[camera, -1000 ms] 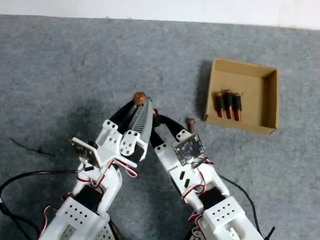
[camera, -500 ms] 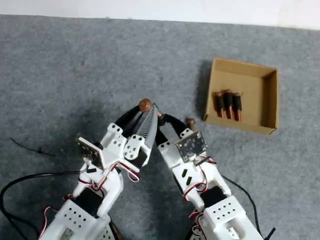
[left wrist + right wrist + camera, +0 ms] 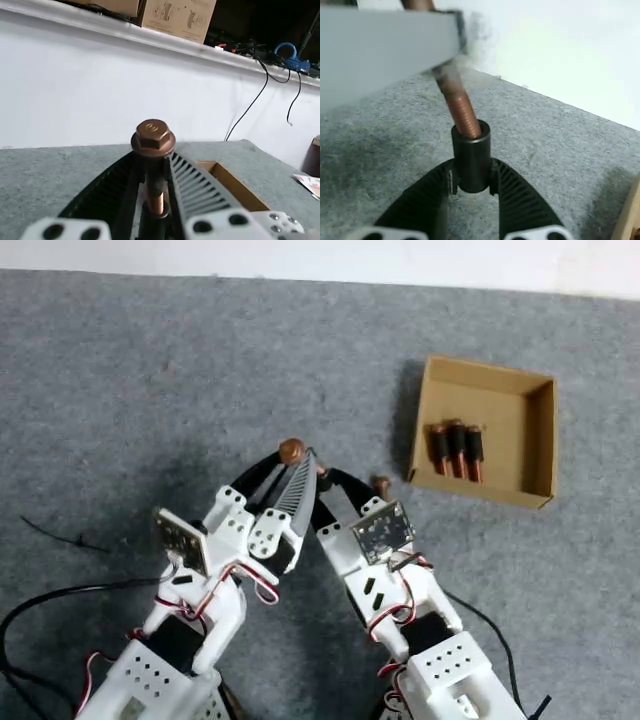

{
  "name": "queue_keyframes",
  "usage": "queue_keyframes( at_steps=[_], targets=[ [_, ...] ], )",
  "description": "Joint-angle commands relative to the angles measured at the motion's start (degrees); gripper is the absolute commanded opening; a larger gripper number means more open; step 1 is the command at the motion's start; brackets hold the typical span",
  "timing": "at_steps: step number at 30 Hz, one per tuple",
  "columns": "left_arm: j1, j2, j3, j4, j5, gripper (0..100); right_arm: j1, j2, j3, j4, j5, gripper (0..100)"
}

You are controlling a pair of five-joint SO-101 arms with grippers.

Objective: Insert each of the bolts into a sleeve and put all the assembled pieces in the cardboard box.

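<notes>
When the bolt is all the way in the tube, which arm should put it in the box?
Right, probably. The right gripper grips the sleeve with the bolt entering it, and that arm stands nearer the cardboard box. The left gripper holds only the bolt, farther away.

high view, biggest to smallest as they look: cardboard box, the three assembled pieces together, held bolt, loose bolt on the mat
1. cardboard box
2. assembled pieces
3. held bolt and loose bolt: no ranking; the first shows end-on and sits nearer the camera, the second is partly hidden.
</notes>
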Motion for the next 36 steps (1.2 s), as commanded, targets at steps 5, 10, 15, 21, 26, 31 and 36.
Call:
queue_keyframes(
  at_steps=[5, 10, 15, 21, 26, 31, 36],
  targets=[
    [1.19, 0.57, -7.78, 13.98, 0.0, 1, 0.4, -1.36, 5.67, -2.33, 5.63, 0.5],
    [1.19, 0.57, -7.69, 13.89, 0.18, 1, 0.4, -1.36, 5.85, -2.33, 5.63, 0.5],
    [1.19, 0.57, -7.6, 13.89, 0.0, 1, 0.4, -1.36, 5.85, -2.33, 5.63, 0.5],
    [1.71, 0.48, -5.67, 13.89, -2.9, 1, 0.48, -1.36, 5.85, -2.33, 5.63, 0.5],
    [1.71, 0.48, -5.67, 13.89, -4.04, 1, 0.48, -1.36, 5.85, -2.33, 5.54, 0.5],
    [1.54, 0.48, -5.85, 13.89, -3.87, 9, 0.48, -1.36, 5.85, -2.33, 5.54, 0.5],
    [1.63, 0.48, -5.67, 14.07, -3.69, 22, 0.48, -1.36, 5.85, -2.33, 5.54, 0.5]
  ],
)
